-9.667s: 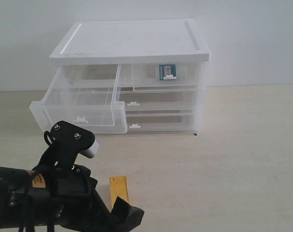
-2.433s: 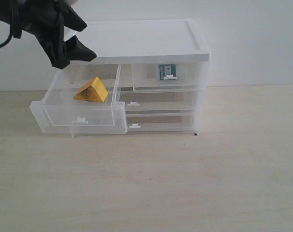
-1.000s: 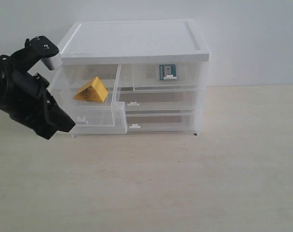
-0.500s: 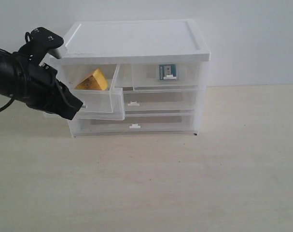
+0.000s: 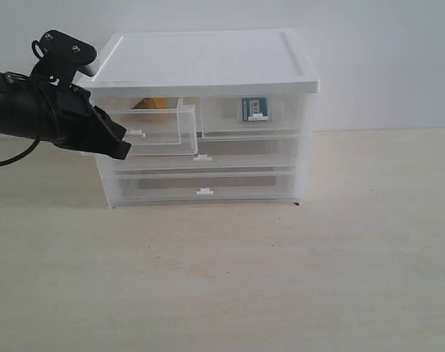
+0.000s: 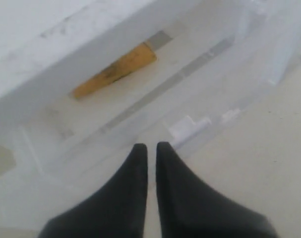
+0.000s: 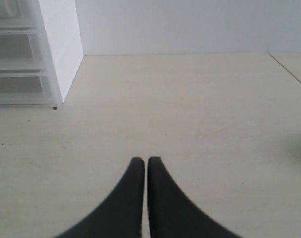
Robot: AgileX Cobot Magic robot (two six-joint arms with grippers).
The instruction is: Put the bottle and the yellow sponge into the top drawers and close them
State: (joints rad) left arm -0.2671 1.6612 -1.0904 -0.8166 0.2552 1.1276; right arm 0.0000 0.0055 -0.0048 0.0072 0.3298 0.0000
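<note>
Cabinet point(image 5: 207, 62) — top-left drawer point(image 5: 163, 133) ajar, yellow sponge point(image 6: 115, 71) inside; bottle point(image 5: 249, 107) in top-right drawer point(image 5: 288, 114); left tool point(image 6: 151, 148), right tool point(image 7: 146, 160) closed.

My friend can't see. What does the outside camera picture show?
The shut left gripper is at the front of the clear top left drawer of a white-topped cabinet, and the drawer is almost closed. A yellow sponge shows inside it, and a bottle sits in the closed top right drawer.
</note>
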